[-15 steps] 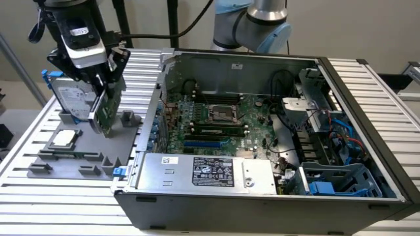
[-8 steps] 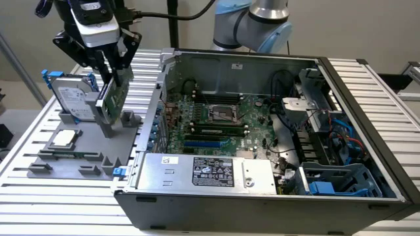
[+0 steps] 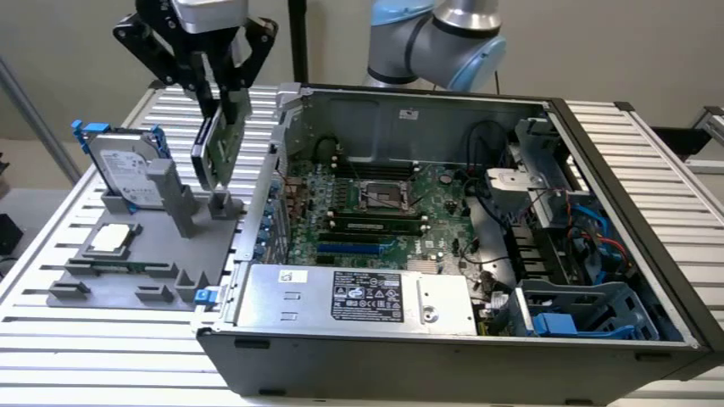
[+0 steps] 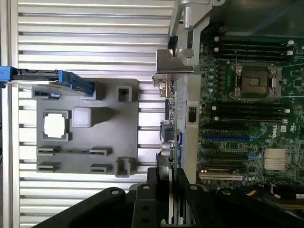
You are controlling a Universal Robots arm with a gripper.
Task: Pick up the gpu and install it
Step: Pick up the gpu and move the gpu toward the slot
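The gpu point(image 3: 219, 146), a thin black-faced card, hangs upright above the grey holder point(image 3: 125, 275), just outside the open computer case's point(image 3: 543, 356) wall at the exterior view's left. My gripper point(image 3: 223, 95) is shut on its upper edge. In the wrist view the gpu point(image 4: 174, 66) shows edge-on, its silver bracket at the far end, running back between my gripper's point(image 4: 169, 192) black fingers point(image 4: 142, 199). The card is clear of the holder. The green motherboard point(image 3: 374, 203) lies inside the case with its blue slot point(image 3: 356, 248) bare.
A silver hard drive point(image 3: 122, 170) with blue rails stands upright in the holder, and a small square silver chip point(image 3: 114, 239) lies in a recess. The power supply point(image 3: 351, 297) and blue drive cage point(image 3: 577, 314) fill the case's near side. The slatted table point(image 3: 68, 356) surrounds everything.
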